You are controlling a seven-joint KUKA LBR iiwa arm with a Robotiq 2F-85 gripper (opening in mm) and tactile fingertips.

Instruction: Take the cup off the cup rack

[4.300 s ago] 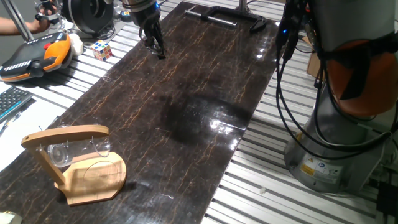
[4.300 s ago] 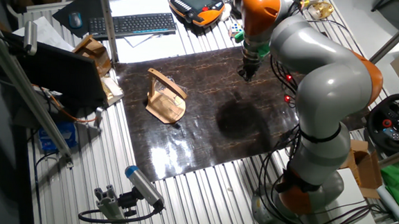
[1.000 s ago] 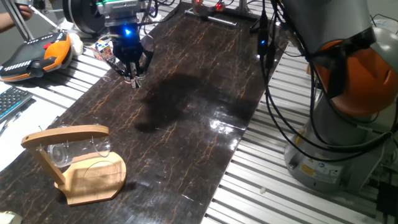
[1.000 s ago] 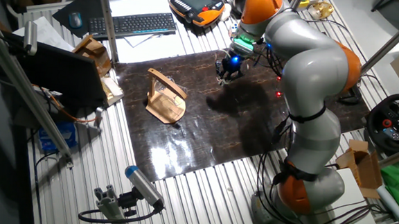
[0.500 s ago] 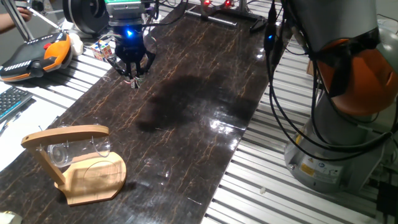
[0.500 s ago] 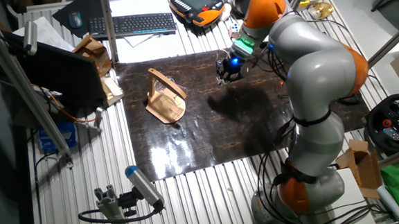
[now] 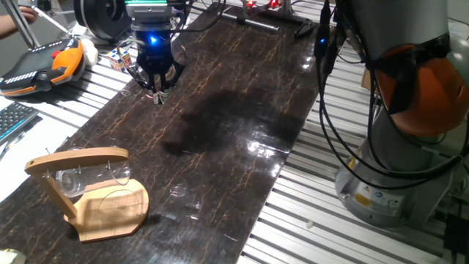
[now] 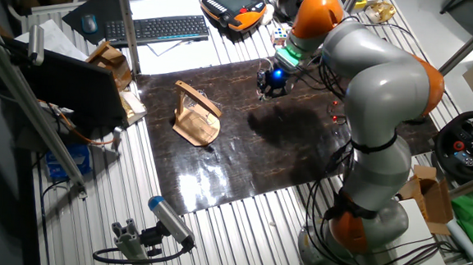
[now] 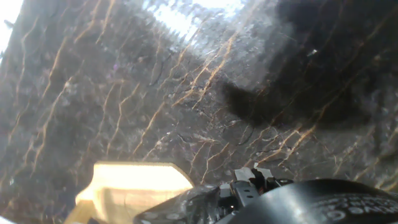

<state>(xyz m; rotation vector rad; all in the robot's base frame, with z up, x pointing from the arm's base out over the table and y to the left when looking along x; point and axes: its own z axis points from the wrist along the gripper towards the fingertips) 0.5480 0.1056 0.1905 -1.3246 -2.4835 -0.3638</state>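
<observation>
The cup rack (image 7: 94,196) is a light wooden stand at the near left end of the dark marble table top (image 7: 234,103). The cup (image 7: 70,180), clear glass, hangs under the rack's top bar. My gripper (image 7: 156,94) hovers well above the table's far left part, well away from the rack, fingers drawn together and empty. In the other fixed view the rack (image 8: 195,115) stands to the left of the gripper (image 8: 265,90). The hand view shows marble and the rack's wooden base (image 9: 134,185) at the bottom left; the cup is hidden there.
An orange teach pendant (image 7: 42,63), a colour cube (image 7: 121,58) and a keyboard (image 7: 13,120) lie on the slatted bench left of the table. The arm's base (image 7: 396,161) and hanging cables (image 7: 330,88) stand to the right.
Over the last seconds the gripper has come from the table's far end towards the left edge and turned its wrist. In the last second it has barely shifted. Rack and cup have not moved.
</observation>
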